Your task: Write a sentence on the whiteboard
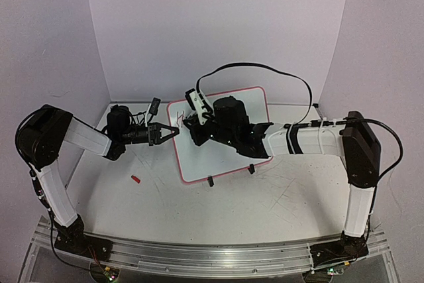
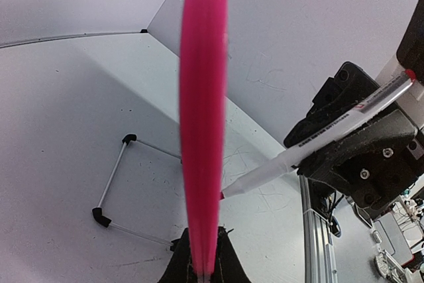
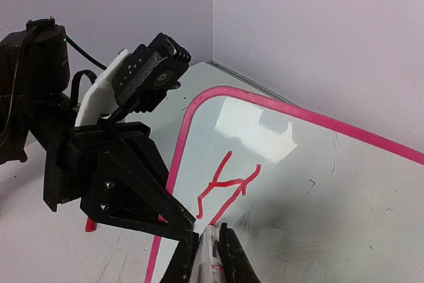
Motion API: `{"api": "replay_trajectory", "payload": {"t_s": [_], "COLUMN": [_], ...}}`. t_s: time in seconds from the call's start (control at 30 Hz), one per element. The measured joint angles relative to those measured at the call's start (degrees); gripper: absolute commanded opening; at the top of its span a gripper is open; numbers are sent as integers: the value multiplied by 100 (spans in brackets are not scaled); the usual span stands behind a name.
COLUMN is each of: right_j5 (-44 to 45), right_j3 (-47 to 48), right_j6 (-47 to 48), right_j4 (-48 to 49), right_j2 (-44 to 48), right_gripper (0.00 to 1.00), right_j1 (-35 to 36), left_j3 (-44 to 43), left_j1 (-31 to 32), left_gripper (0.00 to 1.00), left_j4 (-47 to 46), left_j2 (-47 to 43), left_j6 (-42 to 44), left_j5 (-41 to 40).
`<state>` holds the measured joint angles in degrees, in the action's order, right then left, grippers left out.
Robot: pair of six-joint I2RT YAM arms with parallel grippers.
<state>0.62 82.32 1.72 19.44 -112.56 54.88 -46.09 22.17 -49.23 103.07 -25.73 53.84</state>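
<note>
whiteboard (image 1: pixel 218 160) – edge in L tool (image 1: pixel 174 130), pinched

The whiteboard (image 1: pixel 199 162), a small rectangular white panel with rounded corners, is sitting at the middle of the table (image 1: pixel 265 207), slightly skewed to the table's edges. A thin pink-red rim (image 1: pixel 174 144) is running around it; seen edge-on from the left wrist, this rim (image 2: pixel 203 130) is appearing as one vertical band. Two black clip feet (image 1: pixel 211 181) are gripping the near long edge. The writing face is tilting up toward the arms; how steeply cannot be told. Red strokes (image 3: pixel 228 187), roughly H-shaped, are showing near the far-left corner, just inside the rim.
</note>
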Motion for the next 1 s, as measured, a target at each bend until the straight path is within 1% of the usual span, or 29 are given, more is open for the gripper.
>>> {"api": "replay_trajectory", "payload": {"t_s": [0.2, 0.4, 0.57, 1.0], "right_j5": [-8, -164, -229, -401], "right_j3": [-11, -83, -81, -68], "right_j6": [-36, -232, -325, -328], "right_j4": [-112, -54, -53, -63], "right_j2": [131, 537, 543, 401], "right_gripper": [0, 0, 0, 0], "right_j1": [-11, -172, -303, -298], "left_j3": [0, 0, 0, -9], "left_j1": [0, 0, 0, 0], "left_gripper": [0, 0, 0, 0], "left_j4": [-15, -15, -13, -7], "left_j2": [0, 0, -2, -4], "left_j6": [15, 21, 21, 21], "left_j5": [5, 9, 9, 11]}}
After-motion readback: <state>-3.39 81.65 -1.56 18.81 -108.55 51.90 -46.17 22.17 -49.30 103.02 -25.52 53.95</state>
